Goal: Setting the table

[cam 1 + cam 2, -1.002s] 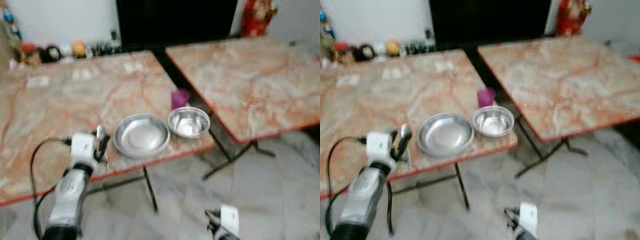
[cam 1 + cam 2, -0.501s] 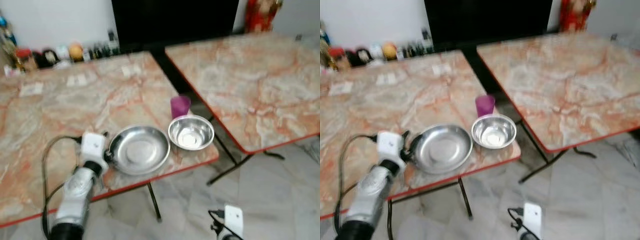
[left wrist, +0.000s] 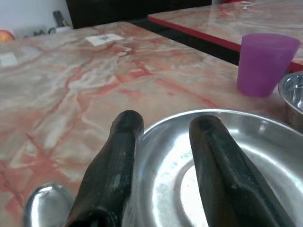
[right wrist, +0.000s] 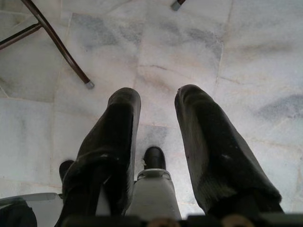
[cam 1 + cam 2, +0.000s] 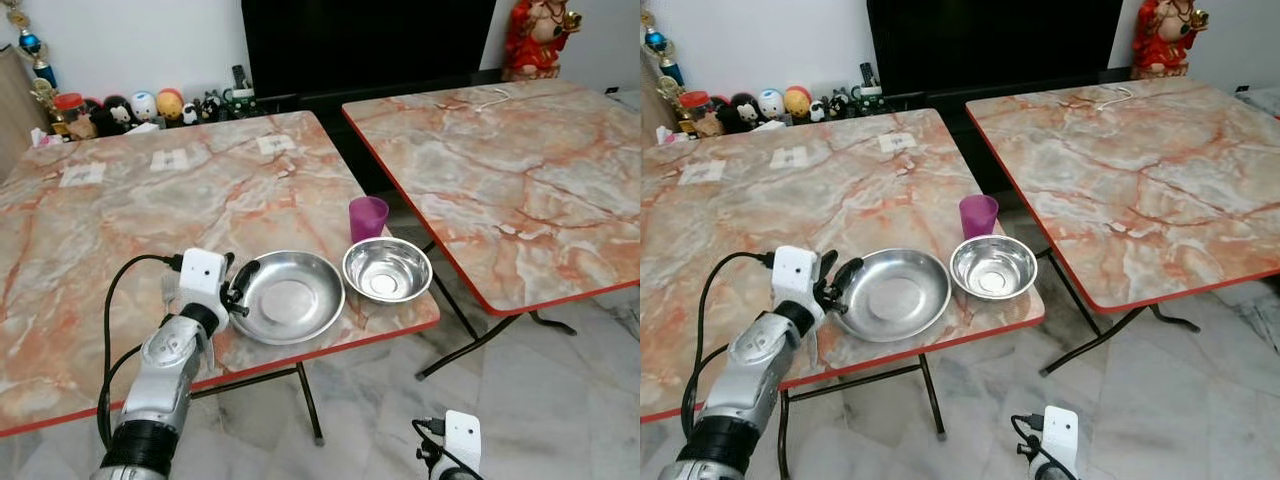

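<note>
Your left gripper (image 3: 163,137) straddles the near rim of the steel plate (image 5: 288,297), fingers parted, one inside, one outside; beside the outer finger a spoon bowl (image 3: 45,205) is cut off; beyond the plate sit a steel bowl (image 5: 387,270) and purple cup (image 3: 265,64); your right gripper (image 4: 156,142) hangs parted over the floor.

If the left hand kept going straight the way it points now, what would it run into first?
The left hand already straddles the near rim of the steel plate, one finger outside, one over the dish. Straight on, it would probably slide across the plate toward the purple cup and small steel bowl; depth is unclear.
</note>
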Robot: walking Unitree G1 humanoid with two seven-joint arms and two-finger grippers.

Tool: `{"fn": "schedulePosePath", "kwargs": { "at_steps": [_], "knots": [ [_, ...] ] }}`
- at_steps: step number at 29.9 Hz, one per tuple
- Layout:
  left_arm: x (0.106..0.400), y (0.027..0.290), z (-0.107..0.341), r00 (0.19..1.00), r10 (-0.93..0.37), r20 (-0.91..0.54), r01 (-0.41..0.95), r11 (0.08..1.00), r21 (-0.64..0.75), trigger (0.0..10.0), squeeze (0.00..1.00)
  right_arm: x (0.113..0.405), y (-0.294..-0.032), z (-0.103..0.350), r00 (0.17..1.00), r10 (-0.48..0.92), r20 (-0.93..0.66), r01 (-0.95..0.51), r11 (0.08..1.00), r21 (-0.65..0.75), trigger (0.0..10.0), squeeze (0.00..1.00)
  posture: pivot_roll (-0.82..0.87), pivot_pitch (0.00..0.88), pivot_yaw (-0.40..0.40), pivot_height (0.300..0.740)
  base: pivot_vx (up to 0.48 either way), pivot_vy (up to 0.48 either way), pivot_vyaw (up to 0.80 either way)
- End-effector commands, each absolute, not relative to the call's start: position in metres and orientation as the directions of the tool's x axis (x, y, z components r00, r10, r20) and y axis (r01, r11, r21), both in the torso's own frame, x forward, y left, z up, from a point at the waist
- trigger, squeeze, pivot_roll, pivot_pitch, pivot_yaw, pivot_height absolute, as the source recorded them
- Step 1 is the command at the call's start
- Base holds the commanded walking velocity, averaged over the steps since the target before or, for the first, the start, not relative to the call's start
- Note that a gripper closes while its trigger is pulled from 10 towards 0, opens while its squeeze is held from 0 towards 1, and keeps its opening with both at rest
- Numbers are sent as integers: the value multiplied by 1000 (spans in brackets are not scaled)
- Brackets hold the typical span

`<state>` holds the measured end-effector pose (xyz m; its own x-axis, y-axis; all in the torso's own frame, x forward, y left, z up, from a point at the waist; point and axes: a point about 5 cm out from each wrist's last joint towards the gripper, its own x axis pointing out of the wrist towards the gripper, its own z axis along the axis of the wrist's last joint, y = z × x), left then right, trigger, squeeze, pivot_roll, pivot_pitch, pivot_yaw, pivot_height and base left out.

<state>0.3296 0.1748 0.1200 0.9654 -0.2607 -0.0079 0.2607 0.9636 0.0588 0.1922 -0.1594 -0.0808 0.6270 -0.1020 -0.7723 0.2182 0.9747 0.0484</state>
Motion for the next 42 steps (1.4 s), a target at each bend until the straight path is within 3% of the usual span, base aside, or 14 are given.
{"fn": "schedulePosePath", "kwargs": {
  "at_steps": [1,7,13,19,25,26,27,28,29,30,34,38,39,42],
  "knots": [
    [335,174,119,967,-252,-48,254,966,53,10000,0,194,-159,-80,627,-99,-772,213,976,48,10000,0,-24,0,11,740,0,0,0],
    [344,170,118,977,-186,-101,182,982,-53,10000,0,195,-159,-80,628,-96,-772,210,976,50,10000,0,-24,0,10,740,0,0,0],
    [342,190,113,982,-88,-167,85,996,-28,10000,0,194,-160,-80,626,-98,-774,209,977,46,10000,0,-32,0,9,740,0,0,0],
    [331,217,110,978,17,-206,-45,991,-129,10000,0,194,-160,-80,626,-98,-774,205,978,43,10000,0,-25,0,5,740,0,0,0],
    [323,215,109,977,-39,-208,16,994,-110,10000,0,194,-161,-80,626,-99,-774,204,978,40,10000,0,-20,0,3,740,0,0,0],
    [320,213,107,977,-57,-205,32,992,-120,10000,325,194,-161,-80,625,-100,-774,206,978,40,10000,0,-23,0,5,740,0,0,0],
    [319,212,107,977,-61,-202,36,991,-128,10000,325,194,-161,-80,626,-100,-774,206,978,40,10000,0,-23,0,5,740,0,0,0],
    [318,212,107,978,-63,-200,37,991,-131,10000,890,194,-161,-80,626,-100,-774,207,978,40,10000,0,-23,0,5,740,0,0,0],
    [318,212,107,978,-63,-200,37,991,-131,10000,890,194,-161,-80,626,-100,-774,207,978,40,10000,0,-23,0,5,740,0,0,0],
    [318,211,108,978,-67,-195,41,990,-132,10000,1000,194,-161,-80,626,-101,-773,207,978,40,10000,0,-25,0,6,740,0,0,0],
    [313,209,113,982,-100,-160,71,981,-178,10000,1000,194,-161,-80,626,-104,-773,211,977,39,10000,0,-23,0,5,740,0,0,0],
    [304,211,109,976,-114,-187,88,986,-140,10000,1000,194,-162,-80,626,-104,-773,211,977,39,10000,0,-20,0,5,740,0,0,0],
    [303,211,108,975,-107,-196,75,984,-162,10000,0,194,-162,-80,626,-104,-773,210,977,39,10000,0,-18,0,3,740,0,0,0],
    [302,210,107,973,-110,-204,69,978,-198,10000,0,195,-162,-80,626,-105,-772,212,977,39,10000,0,-19,0,3,740,0,0,0]
  ]
}}
